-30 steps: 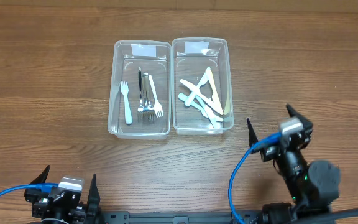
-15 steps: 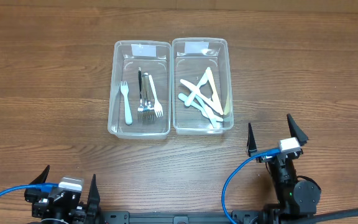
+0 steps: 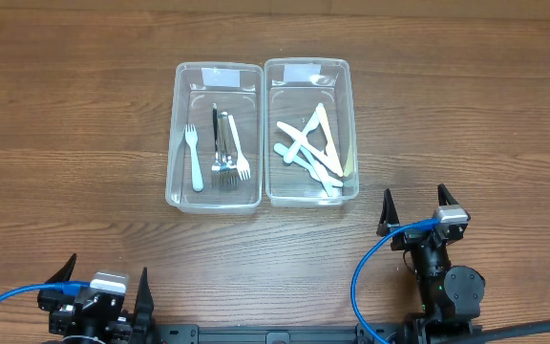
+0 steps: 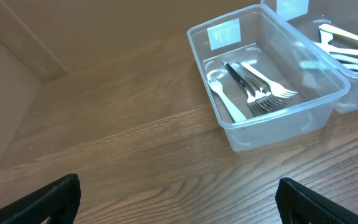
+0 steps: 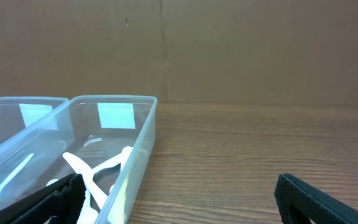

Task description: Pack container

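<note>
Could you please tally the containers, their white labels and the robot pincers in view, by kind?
Clear plastic containers: 2
White labels: 2
Pincers: 2
Total: 6

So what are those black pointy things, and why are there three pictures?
Those are robot arms. The left gripper and the right gripper are like hands with two jaws each. Both stand open and hold nothing.

One picture looks down from above the wooden table. The other two come from small cameras on the robot's wrists, so you see the black tips at the bottom corners.

On the table sit two clear boxes side by side. The left box holds forks, some shiny, some white. The right box holds white plastic cutlery lying crisscross. The blue cables run to the arms.
</note>
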